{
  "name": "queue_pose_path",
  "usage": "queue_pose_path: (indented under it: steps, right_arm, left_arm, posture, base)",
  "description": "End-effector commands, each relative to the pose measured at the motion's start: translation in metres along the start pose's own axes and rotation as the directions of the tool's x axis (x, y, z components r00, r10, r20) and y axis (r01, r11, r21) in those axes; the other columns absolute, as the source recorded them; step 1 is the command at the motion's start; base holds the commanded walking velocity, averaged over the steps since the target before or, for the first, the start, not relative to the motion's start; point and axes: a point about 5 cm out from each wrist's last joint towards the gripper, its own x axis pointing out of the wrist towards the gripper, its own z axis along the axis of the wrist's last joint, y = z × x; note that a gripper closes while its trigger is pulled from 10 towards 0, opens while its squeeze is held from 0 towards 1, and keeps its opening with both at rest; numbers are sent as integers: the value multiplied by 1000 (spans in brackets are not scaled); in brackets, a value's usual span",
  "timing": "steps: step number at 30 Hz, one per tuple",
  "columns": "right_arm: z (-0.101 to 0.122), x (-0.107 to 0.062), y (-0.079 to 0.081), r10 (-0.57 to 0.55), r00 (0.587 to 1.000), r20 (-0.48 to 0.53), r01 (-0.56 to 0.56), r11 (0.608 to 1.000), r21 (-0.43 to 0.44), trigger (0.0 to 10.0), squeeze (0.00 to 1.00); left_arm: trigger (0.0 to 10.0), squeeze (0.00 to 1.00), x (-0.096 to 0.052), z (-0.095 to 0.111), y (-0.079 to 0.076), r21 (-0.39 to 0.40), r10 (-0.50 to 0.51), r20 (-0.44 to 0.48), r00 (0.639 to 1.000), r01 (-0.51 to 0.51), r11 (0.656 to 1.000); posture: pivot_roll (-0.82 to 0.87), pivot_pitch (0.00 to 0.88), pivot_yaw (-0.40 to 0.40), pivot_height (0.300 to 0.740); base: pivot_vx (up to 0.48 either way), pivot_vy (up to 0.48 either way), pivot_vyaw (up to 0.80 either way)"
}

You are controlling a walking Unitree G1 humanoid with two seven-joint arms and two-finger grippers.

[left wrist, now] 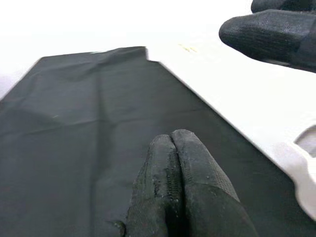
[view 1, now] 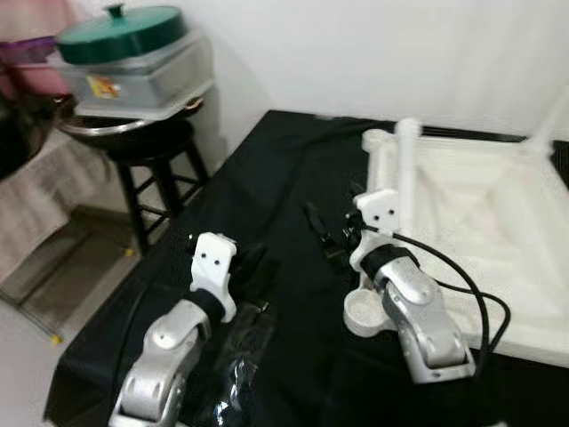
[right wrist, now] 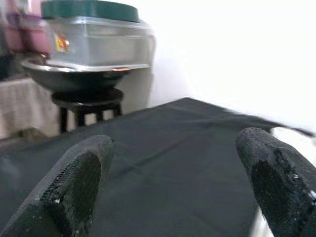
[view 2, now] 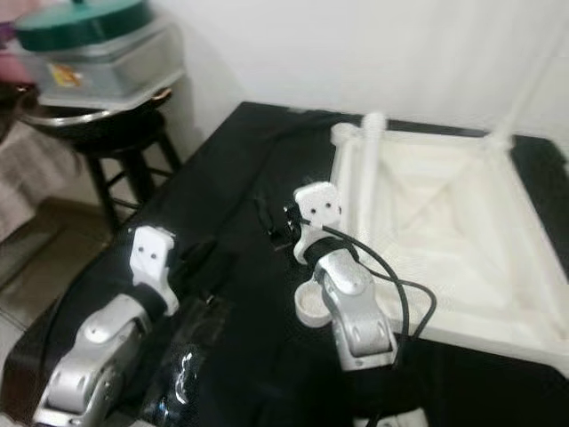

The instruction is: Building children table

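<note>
Tabletop (view 1: 498, 231) edge beside right gripper (view 1: 331, 233); black cloth (view 1: 267, 178) leftward.

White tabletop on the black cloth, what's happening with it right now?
The white tabletop lies upside down on the black cloth, with a white leg standing at its far right corner. The right pincer hovers open beside the tabletop's left edge, holding nothing. The left pincer is shut and empty, low over the cloth near a clear plastic bag. Neither touches the table. A stool stacked with pots stands to the left.
</note>
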Motion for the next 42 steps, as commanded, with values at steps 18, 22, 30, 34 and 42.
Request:
queue_pose_path:
  steps: [18,22,30,34,42]
  right_arm:
    - [0,0,-2,78,996,-48,-86,979,-186,10000,0]
    - [6,0,-6,165,985,-47,-172,948,-267,10000,0]
    - [23,1,-15,262,965,-29,-252,884,-395,10000,0]
    - [19,0,-6,278,959,-53,-279,897,-342,10000,0]
    - [13,-4,1,313,947,-66,-319,906,-279,10000,0]
  left_arm:
    - [10000,0,-4,-10,-5,72,-35,-56,998,39,997]
    - [10000,0,-5,-12,-8,96,-54,-66,996,60,994]
    - [10000,0,-6,-14,-15,151,-101,-80,992,112,982]
    - [10000,0,-8,-14,-16,206,-136,-94,986,153,966]
    - [10000,0,-9,-12,-17,269,-175,-101,979,197,943]
  posture:
    - [9,82,56,740]
    - [6,81,58,740]
    - [6,84,51,740]
    - [8,85,51,740]
    - [7,87,50,740]
  base:
    - [0,0,-800]
    - [0,0,-727]
    - [0,0,0]
    - [0,0,-200]
    - [0,0,-800]
